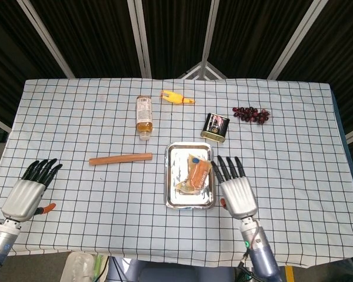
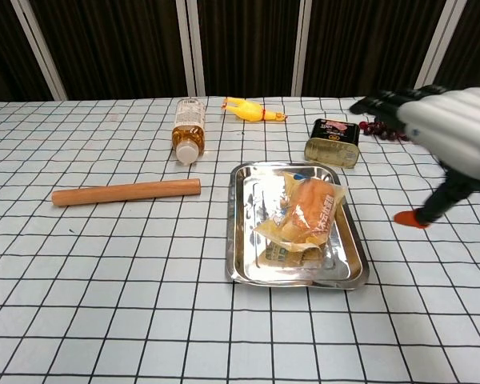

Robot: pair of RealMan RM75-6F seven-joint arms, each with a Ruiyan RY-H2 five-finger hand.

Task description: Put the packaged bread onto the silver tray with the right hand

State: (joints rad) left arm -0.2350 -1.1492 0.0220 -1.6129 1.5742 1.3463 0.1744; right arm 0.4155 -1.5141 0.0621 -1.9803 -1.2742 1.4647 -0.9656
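Chest view: right robot hand [image 2: 452, 132] blurred, cut by the picture's right edge, right of the silver tray [image 2: 238, 240]; it partly hides the grapes [image 2: 374, 127]. Left robot hand [image 1: 26, 194] absent there. Can [image 2: 332, 142] label unreadable.
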